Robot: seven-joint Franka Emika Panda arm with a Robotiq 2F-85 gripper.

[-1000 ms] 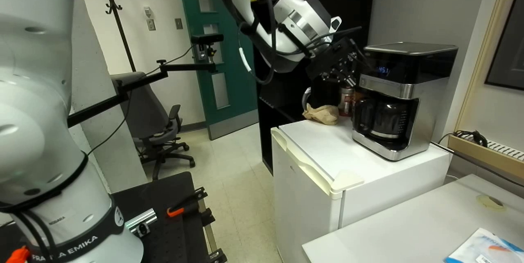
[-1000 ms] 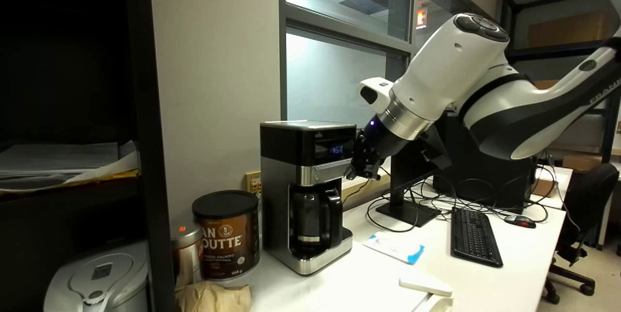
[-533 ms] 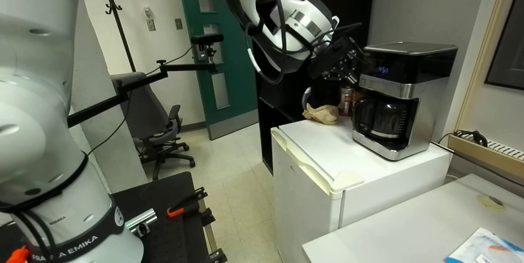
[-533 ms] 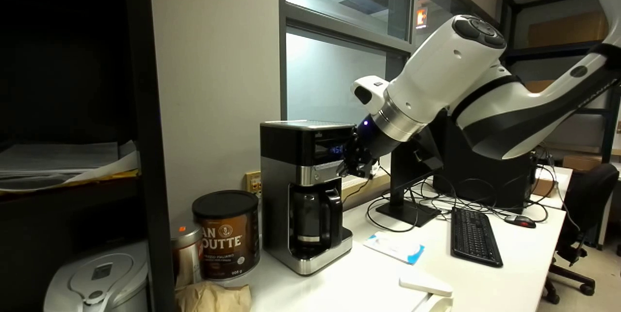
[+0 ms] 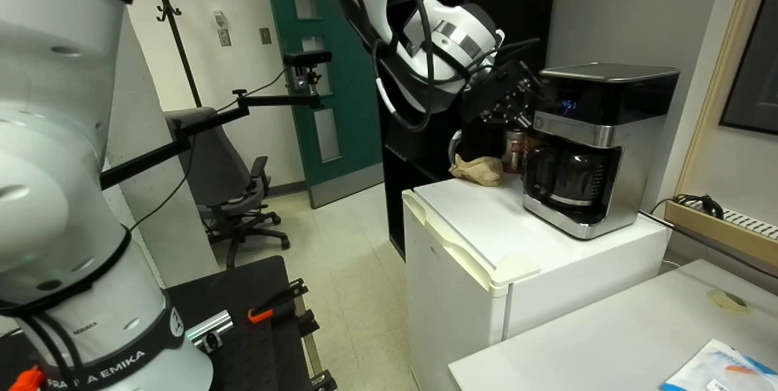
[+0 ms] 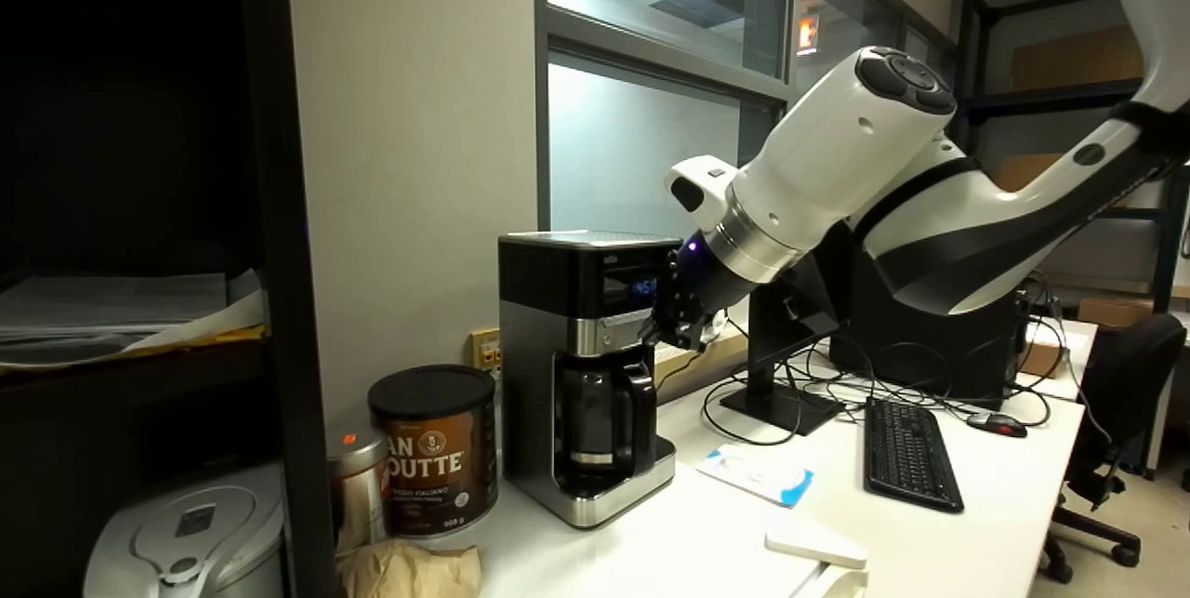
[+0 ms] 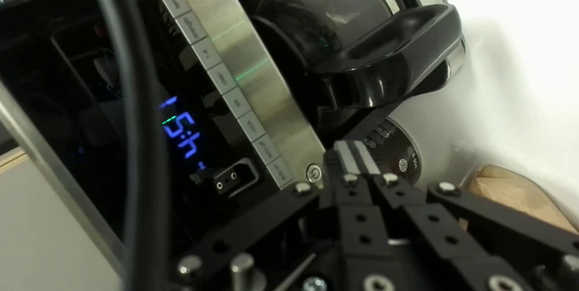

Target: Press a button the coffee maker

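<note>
"What is changing now?"

"In an exterior view the gripper (image 7: 356, 157) is moving leftward and slightly downward, so it is coming nearer to the front of the coffee maker (image 6: 539, 347)."

"And where is this machine sitting?"

"It is sitting on the white fridge (image 5: 456, 300), at the right of an exterior view, and it is not shifting."

"Is the gripper holding something?"

"No. Its two fingers (image 7: 347, 157) are lying clenched together, with nothing between them."

"At which button is it aiming?"

"I am not completely certain. In the wrist view the fingers are pointing just to the right of the round power button (image 7: 314, 173), while the row of small buttons (image 7: 237, 102) is running away to the left. Whether the tips are touching the metal, I cannot tell."

"What is this meaning for the task?"

"In my judgement the approach is finishing, but the pressing is not yet happening. Probably the gripper is needing a small correction leftward; otherwise it is risking to slip past the button."
</note>
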